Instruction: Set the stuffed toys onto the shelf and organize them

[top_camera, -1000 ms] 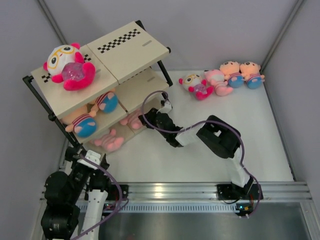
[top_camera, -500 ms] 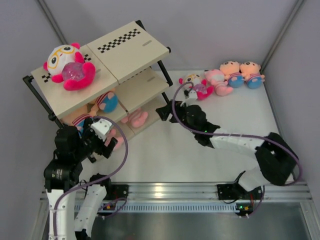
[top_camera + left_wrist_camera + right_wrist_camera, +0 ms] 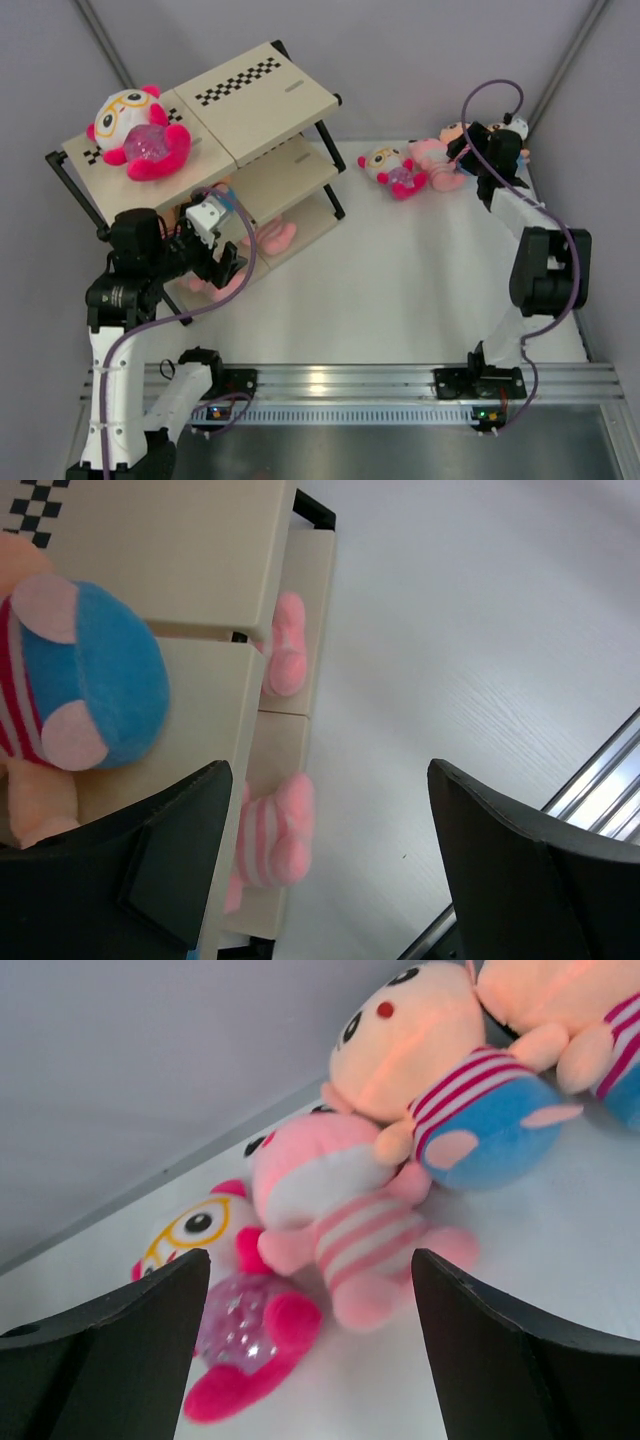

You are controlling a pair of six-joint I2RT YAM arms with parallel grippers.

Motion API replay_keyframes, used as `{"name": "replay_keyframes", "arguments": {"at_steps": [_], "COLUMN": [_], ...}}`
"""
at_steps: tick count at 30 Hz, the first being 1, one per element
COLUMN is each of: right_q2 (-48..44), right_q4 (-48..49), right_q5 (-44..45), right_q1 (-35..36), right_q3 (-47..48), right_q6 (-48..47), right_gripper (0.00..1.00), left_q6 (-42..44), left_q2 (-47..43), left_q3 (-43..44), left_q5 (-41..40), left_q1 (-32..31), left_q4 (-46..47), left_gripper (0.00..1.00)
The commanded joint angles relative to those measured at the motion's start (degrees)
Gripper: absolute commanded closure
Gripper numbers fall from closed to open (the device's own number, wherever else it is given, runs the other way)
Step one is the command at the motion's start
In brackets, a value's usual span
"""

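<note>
While its fingers stand wide apart with nothing between them, the right gripper (image 3: 310, 1370) hangs low over a row of toys on the table (image 3: 400, 290), at the far right by the wall. Straight ahead of it lies a pink toy (image 3: 345, 1215) on its back, striped belly up. Touching that one on one side is a small glasses toy (image 3: 215, 1300) with a hot-pink body. On the other side, a peach toy (image 3: 430, 1070) with a striped top and blue bottom presses against the pink one's head. A second peach toy (image 3: 590, 1020) lies just beyond it, cut off at the edge of the wrist view. From above, the right arm covers most of both peach toys.

The left gripper (image 3: 330, 870) is open too and holds nothing. It sits just in front of the shelf (image 3: 260, 100), near the shelf's left end. Close to one finger (image 3: 170, 860), a blue-bottomed toy (image 3: 85, 680) rests on the middle board. On the lowest board lie a far pink toy (image 3: 285, 660) and a near pink toy (image 3: 275, 830), both with feet toward the open table. A large glasses toy (image 3: 135, 130) lies on the left half of the top board, beside a checkered strip.
</note>
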Motion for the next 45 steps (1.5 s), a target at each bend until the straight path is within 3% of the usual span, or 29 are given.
{"name": "replay_keyframes", "arguments": {"at_steps": [1,6,10,16,19,20,22,23,25,31,36,41,45], "right_q2": [8.74,17.20,18.18,17.92,18.79,19.23,20.20,20.11,18.28,3.00,-11.93,-19.16,-24.08], "right_q4": [-5.00,-5.97,-3.08,-2.98,-3.77,-4.29,-5.70,-5.70,-5.97,-3.17,-2.36,-5.08,-7.54], "right_q5": [-4.45,-5.94,-6.21,0.02,0.03,0.03,0.92,0.74,2.75,12.06,14.97,17.78,19.63], "right_q1": [-1.88,-1.80,-1.18,0.49,0.49,0.49,0.49,0.49,0.49,0.49,0.49,8.91,14.89], "right_q3": [10.71,18.02,14.26,9.77,9.85,10.03,10.55,10.38,9.68,1.00,-2.89,-3.15,-4.12], "right_q6": [-3.49,-2.09,-0.51,-1.21,-2.00,-2.17,-1.56,-1.47,-1.65,-3.92,-10.69,-20.69,-23.26], "right_gripper": [0.18,0.20,0.21,0.23,0.38,0.54,0.72,0.87,1.00,1.00,1.00,1.00,1.00], "left_q6": [-0.86,-2.62,-2.62,-2.27,-2.36,-2.44,-2.62,-2.45,-1.83,1.24,2.04,2.92,3.35], "left_q2": [1.76,5.27,5.72,4.58,3.79,3.61,3.00,2.56,1.50,-1.66,-5.96,-10.09,-12.91], "left_q3": [4.55,6.93,6.67,5.96,4.73,4.21,2.28,1.57,-0.45,-4.49,-5.90,-5.56,-5.90], "left_q5": [3.64,6.62,6.28,4.61,4.52,4.61,4.78,4.61,3.21,-0.93,-1.98,-5.50,-8.13], "left_q1": [0.15,0.15,0.07,-0.02,-0.11,-0.20,-0.28,-0.28,-0.37,-0.55,-0.55,-0.55,-0.55], "left_q4": [2.34,2.43,2.43,2.34,2.34,2.34,2.34,2.34,2.34,0.67,-1.26,-3.36,-4.60], "left_gripper": [0.15,0.14,0.14,0.14,0.14,0.14,0.14,0.14,0.14,0.14,0.14,0.14,0.12]}}
